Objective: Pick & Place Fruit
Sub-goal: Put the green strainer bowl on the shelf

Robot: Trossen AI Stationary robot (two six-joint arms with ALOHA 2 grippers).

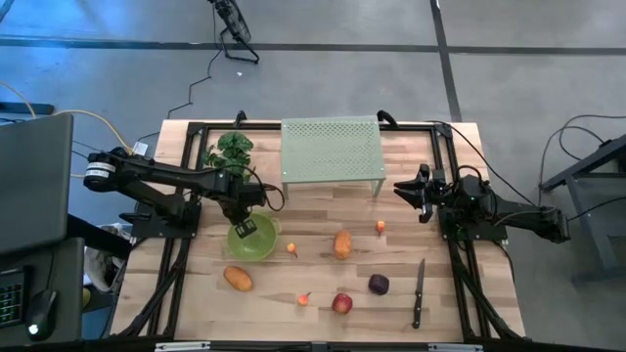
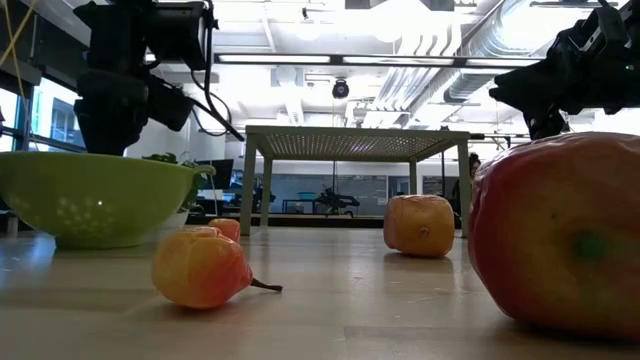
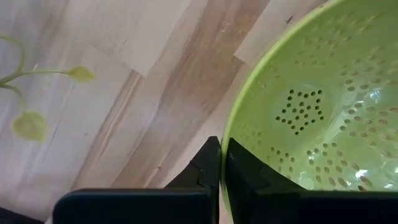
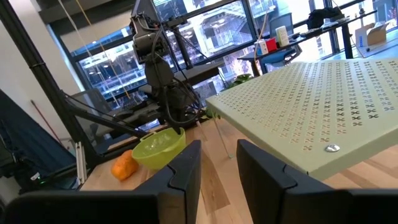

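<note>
A green colander bowl (image 1: 256, 242) stands on its base on the wooden table, left of centre, with my left gripper (image 1: 245, 228) shut on its rim. Fruit lies around it: an orange oblong piece (image 1: 238, 279) near the bowl, another (image 1: 341, 244) at the centre, a red apple (image 1: 341, 303), a dark purple plum (image 1: 379, 285) and three tiny orange-red bits (image 1: 291, 249). My right gripper (image 1: 406, 189) hangs level at the right, next to the perforated stand. Its fingers (image 4: 186, 165) stand slightly apart with nothing between them. My left gripper (image 3: 221, 146) pinches the colander's rim (image 3: 231, 127) on the bowl's far left side, one finger inside the bowl and one outside. The fingers come from above, pointing down. In the low view the bowl (image 2: 95, 195) rests upright on the table.
A pale green perforated stand (image 1: 331, 149) stands on thin legs at the far middle. A leafy green plant (image 1: 232, 150) lies to its left. A slim black-handled knife (image 1: 419, 291) lies near the front right. Black frame rails (image 1: 176, 256) run along both sides of the table.
</note>
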